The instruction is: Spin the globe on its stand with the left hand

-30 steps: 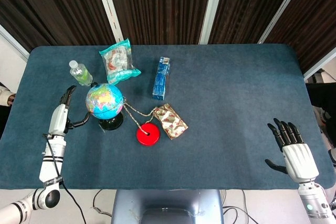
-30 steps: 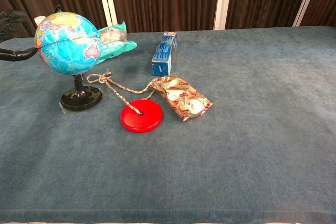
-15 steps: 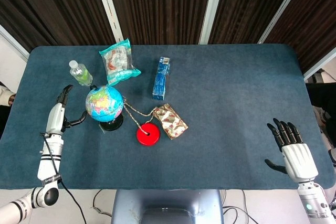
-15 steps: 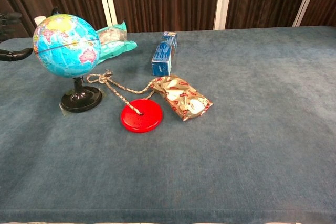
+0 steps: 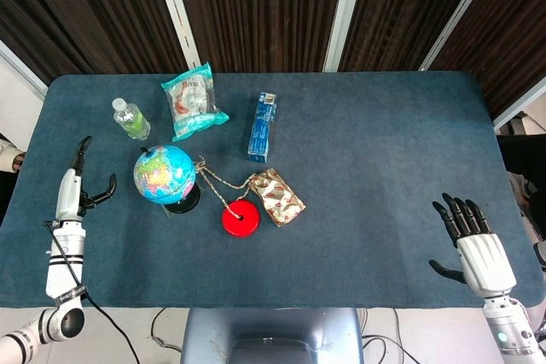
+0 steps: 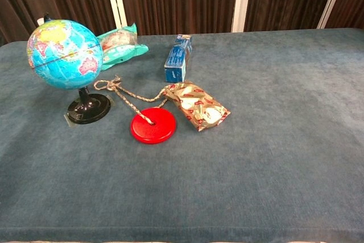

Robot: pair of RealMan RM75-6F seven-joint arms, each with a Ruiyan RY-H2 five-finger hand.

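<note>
- Globe [image 5: 164, 174] sits on its black stand [image 5: 182, 202] at the left of the bench [image 5: 384, 142], tilted on its axis so a sideways swipe can turn it.
- Left hand [image 5: 72, 189] is spread, holding nothing, well apart from the globe on its left side; judged clear of the ball, between swipes or done.
- Right hand [image 5: 476, 249] is spread and empty at the far right, parked out of the way since the task is left-hand only.
- Red disc [image 5: 241, 217] with cord [image 5: 217, 183] lies just beside the stand; could snag.
</note>
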